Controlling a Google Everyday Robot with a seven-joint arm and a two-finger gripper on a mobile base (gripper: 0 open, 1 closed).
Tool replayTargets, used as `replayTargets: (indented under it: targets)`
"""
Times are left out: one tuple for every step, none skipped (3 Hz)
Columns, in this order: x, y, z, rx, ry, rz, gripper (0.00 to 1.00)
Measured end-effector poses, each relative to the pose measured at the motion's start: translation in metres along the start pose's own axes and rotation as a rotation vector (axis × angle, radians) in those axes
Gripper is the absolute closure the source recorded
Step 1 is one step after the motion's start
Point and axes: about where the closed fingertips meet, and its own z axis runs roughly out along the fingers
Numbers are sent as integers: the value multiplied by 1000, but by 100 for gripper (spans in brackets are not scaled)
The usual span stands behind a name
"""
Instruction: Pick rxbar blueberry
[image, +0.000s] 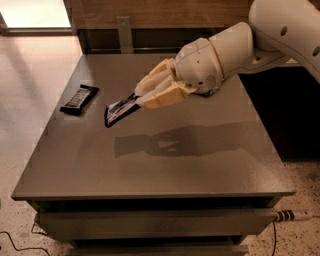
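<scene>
Tool (139, 96) around one rxbar blueberry (118, 109); aloft

Square grey-brown table (200, 170), smooth, faintly glossy top, drawer front under front edge, standing on speckled floor (20, 150). Small black bar (80, 98) with white lettering lies flat near left edge. Arm's shadow falls across table middle. Gripper (140, 97) hovers over left-centre of top, clamped on one end of rxbar blueberry (119, 110). Bar tilted, far end dipping toward tabletop; contact unclear.
</scene>
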Motion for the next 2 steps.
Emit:
replayTargets:
  targets:
    - [-34, -8, -33, 48, 10, -66, 100]
    - [-34, -8, -32, 48, 10, -66, 100]
